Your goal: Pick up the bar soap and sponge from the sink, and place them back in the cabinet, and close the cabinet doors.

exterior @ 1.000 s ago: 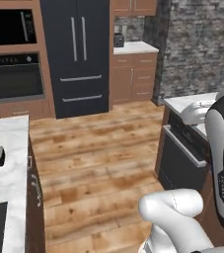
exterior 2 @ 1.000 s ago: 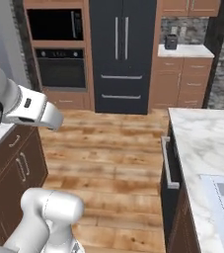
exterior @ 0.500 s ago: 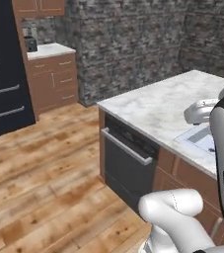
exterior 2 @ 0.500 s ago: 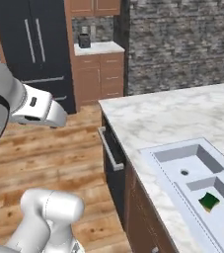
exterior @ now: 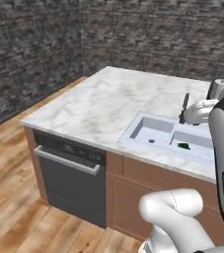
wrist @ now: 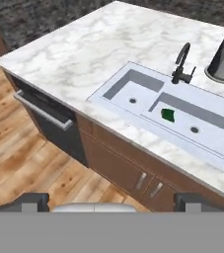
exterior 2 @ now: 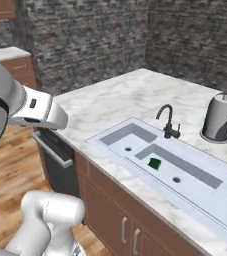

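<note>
In the left base view, the whole picture has shifted since the earlier frames: the black refrigerator and wall ovens seen a second ago are gone, so the camera has moved with the base. A marble-topped counter (exterior: pixel 98 106) now spans the middle, backed by a dark stone wall (exterior: pixel 133 34). The sink (exterior: pixel 155 129) is set toward the counter's right end, its black faucet (exterior: pixel 184 108) standing at the far rim. The sponge (exterior: pixel 184 146) lies as a small dark green patch in the right basin. A dark dishwasher front (exterior: pixel 69 175) sits under the counter's left corner, above wood plank flooring (exterior: pixel 10 197). In the right base view, the sink (exterior 2: pixel 135 131) has come nearer than half a second ago and now runs from the centre toward the lower right. The sponge (exterior 2: pixel 154 163) rests in the nearer-right basin, close to the divider between the basins, well apart from the drain. The faucet (exterior 2: pixel 168 121) stands at the sink's far edge, and a paper towel roll (exterior 2: pixel 219 118) stands on the counter near the right edge. Brown base cabinets (exterior 2: pixel 120 220) with short handles sit below the counter's front edge. In the hand view, the gripper (wrist: pixel 112 202) shows two dark fingertips (wrist: pixel 32 201) set far apart at the bottom corners, spread wide with nothing between them. The sponge (wrist: pixel 168 114) lies in the sink (wrist: pixel 128 84) beside the basin divider. The bar soap cannot be made out in any view.
</note>
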{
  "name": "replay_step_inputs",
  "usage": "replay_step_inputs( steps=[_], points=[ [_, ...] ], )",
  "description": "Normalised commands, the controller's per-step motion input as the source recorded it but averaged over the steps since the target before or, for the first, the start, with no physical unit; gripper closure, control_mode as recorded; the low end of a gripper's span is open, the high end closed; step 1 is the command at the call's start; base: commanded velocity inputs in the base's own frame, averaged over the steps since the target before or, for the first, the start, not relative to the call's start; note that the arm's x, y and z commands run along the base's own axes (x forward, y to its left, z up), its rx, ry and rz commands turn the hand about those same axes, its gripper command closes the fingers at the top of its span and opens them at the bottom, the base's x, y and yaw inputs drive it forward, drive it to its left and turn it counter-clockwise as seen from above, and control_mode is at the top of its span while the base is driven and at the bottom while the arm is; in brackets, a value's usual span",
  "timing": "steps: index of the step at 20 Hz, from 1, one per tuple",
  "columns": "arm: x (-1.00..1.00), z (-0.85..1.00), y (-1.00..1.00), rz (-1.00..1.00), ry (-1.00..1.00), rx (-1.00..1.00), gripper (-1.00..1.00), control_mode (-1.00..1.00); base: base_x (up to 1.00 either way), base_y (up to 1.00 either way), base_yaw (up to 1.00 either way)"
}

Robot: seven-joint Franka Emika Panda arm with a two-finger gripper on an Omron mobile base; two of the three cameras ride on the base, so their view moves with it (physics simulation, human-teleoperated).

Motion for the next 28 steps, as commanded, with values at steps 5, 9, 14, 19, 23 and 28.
replay_step_inputs(
  steps=[5, 9, 14, 19, 23, 28],
  points=[
    [0.00, 0.00, 0.00, 0.00, 0.00, 0.00, -1.00, 1.00, 0.28, 0.00, -0.65],
    [0.00, 0.00, 0.00, 0.00, 0.00, 0.00, -1.00, 1.00, 0.33, 0.00, -0.61],
    [0.00, 0.00, 0.00, 0.00, 0.00, 0.00, -1.00, 1.00, 0.37, 0.00, -0.51],
    [0.00, 0.00, 0.00, 0.00, 0.00, 0.00, -1.00, 1.00, 0.45, 0.05, -0.32],
    [0.00, 0.00, 0.00, 0.00, 0.00, 0.00, -1.00, 1.00, 0.38, 0.26, -0.17],
    [0.00, 0.00, 0.00, 0.00, 0.00, 0.00, -1.00, 1.00, 0.27, 0.38, -0.16]
  ],
)
